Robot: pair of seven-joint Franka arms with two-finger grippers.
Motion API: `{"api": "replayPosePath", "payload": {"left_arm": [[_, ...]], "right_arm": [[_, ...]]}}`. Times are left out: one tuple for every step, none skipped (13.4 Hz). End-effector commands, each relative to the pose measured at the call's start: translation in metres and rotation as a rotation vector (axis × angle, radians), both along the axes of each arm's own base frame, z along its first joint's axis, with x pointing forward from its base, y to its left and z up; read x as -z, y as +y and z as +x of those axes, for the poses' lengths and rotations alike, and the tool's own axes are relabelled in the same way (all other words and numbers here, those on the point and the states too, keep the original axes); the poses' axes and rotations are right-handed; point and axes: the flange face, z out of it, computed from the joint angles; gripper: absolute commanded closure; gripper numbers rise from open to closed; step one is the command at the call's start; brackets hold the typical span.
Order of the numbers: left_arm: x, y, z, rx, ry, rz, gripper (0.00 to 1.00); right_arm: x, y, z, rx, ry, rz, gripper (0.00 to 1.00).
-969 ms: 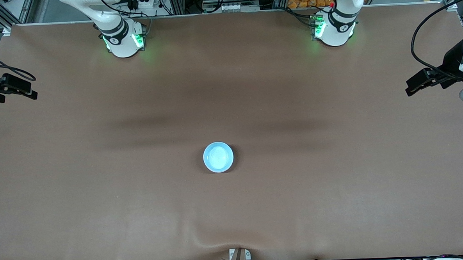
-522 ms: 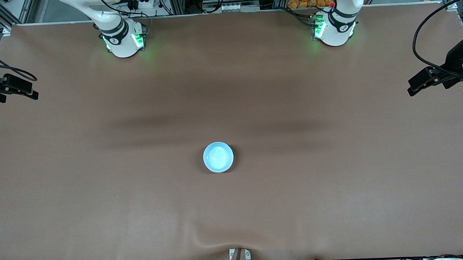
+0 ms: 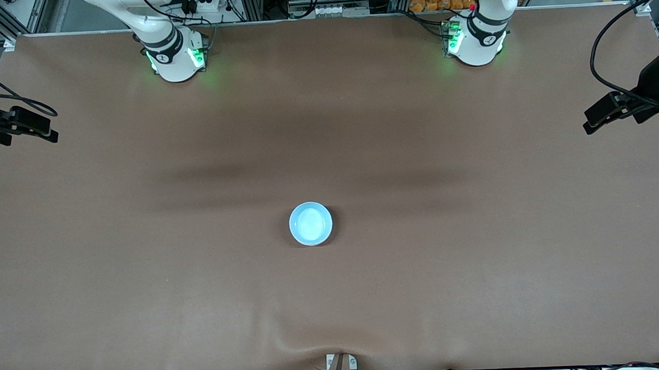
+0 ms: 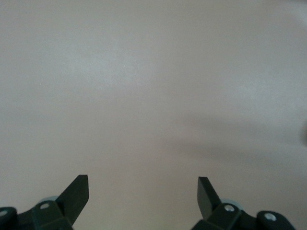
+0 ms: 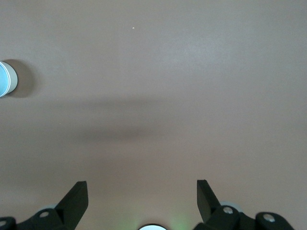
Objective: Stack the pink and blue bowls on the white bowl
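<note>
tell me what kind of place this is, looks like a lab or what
Most likely a robotics lab or test cell. Two white arm bases are bolted along one edge of a big table under brown covering, with aluminium framing and cabling past that edge. A single stack topped by a blue bowl sits mid-table.

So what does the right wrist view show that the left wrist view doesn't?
Only the right wrist view shows the bowl stack, seen from the side at the picture's edge with the blue bowl on top, and a glimpse of the arm's base with its green glow. Only the left wrist view shows nothing extra, just bare table. Both show brown tabletop with soft shadows and their own gripper, the right gripper and the left gripper, open and empty.
</note>
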Motion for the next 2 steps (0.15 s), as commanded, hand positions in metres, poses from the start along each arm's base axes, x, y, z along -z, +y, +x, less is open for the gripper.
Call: {"api": "replayPosePath", "payload": {"left_arm": [[-0.0133,0.0031,-0.0058,0.008,-0.019,-0.009,0.00],[-0.0148,0.0003,-0.0067,0.006,-0.016,-0.012,0.00]], "right_arm": [[-0.0044,-0.0002,-0.0017,0.016,-0.002,-0.019,0.00],[-0.0044,-0.0002,-0.0017,0.016,-0.002,-0.019,0.00]]}}
